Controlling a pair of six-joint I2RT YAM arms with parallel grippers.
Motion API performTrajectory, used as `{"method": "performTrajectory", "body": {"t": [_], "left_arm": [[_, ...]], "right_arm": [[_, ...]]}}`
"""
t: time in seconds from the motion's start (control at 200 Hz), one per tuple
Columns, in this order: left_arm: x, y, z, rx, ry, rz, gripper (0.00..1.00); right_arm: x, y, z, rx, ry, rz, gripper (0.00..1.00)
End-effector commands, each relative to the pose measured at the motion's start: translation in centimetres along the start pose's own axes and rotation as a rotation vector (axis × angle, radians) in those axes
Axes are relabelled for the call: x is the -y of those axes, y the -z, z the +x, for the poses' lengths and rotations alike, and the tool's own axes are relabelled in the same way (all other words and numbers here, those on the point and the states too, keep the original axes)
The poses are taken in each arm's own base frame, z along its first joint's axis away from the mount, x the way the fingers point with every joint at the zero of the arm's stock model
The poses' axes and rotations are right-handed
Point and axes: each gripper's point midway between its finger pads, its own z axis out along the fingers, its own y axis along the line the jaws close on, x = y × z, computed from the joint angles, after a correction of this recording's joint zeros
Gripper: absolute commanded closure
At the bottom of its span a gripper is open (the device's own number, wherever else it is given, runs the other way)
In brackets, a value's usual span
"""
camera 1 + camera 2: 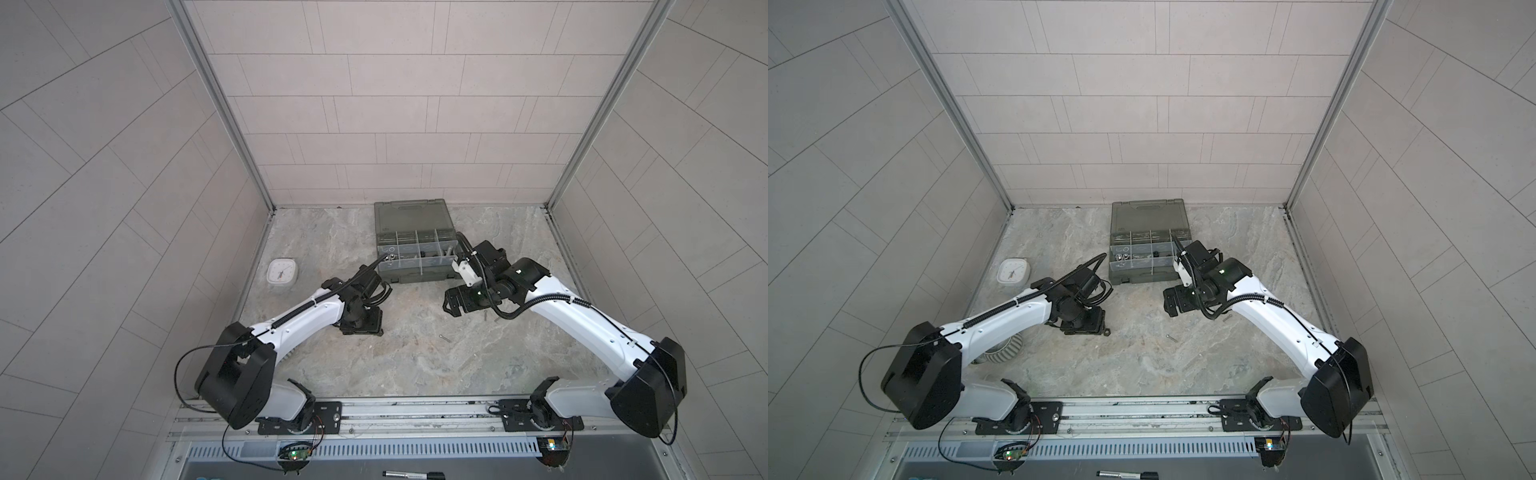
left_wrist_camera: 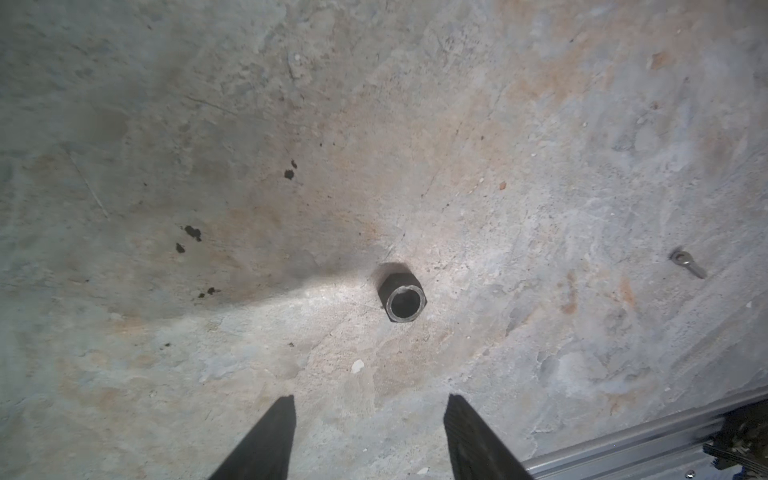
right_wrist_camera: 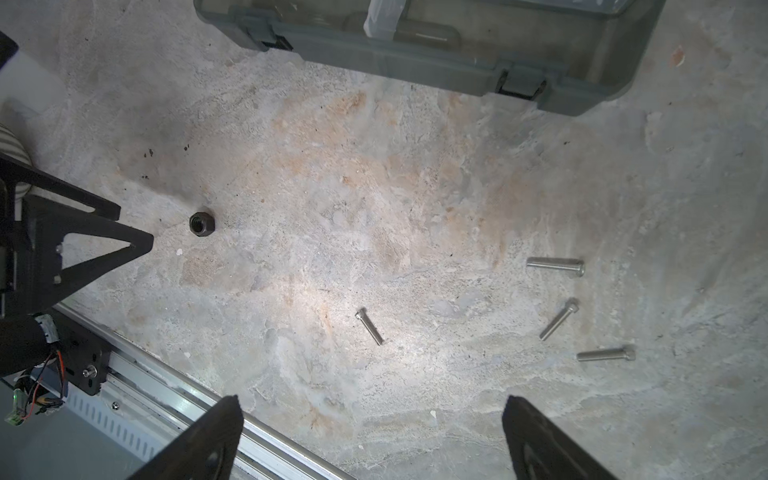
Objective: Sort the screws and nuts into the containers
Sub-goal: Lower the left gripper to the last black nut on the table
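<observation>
Left gripper (image 2: 370, 399) partly spread, empty; right gripper (image 3: 372, 399) spread wide, empty.
Untouched on the table (image 1: 415, 365), the black nut (image 2: 402, 298) lies just beyond the left fingertips; in a top view the black nut (image 1: 1107, 332) sits at their 3 o'clock. Four screws (image 3: 556, 267) lie loose near the right gripper, with the organizer case (image 1: 411, 232) at the table's 12 o'clock.

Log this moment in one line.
left gripper: open, near black nut | right gripper: open, empty | screws: four loose on table
</observation>
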Motion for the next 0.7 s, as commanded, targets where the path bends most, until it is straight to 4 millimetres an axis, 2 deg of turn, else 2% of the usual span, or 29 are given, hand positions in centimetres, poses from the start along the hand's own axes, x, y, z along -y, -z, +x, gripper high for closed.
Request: {"method": "performTrajectory", "body": {"t": [0.0, 0.27, 0.695], "left_arm": [[-0.2, -0.9, -0.4, 0.010, 0.035, -0.036, 0.37], [0.1, -2.3, -1.2, -0.009, 0.055, -0.056, 0.38], [1.5, -4.0, -2.2, -0.036, 0.026, -0.061, 0.40]], "right_arm": [[0.6, 0.7, 0.5, 0.034, -0.037, 0.029, 0.01], [1.3, 2.0, 1.0, 0.067, -0.027, 0.054, 0.01], [2.2, 2.2, 1.6, 0.092, -0.017, 0.088, 0.01]]}}
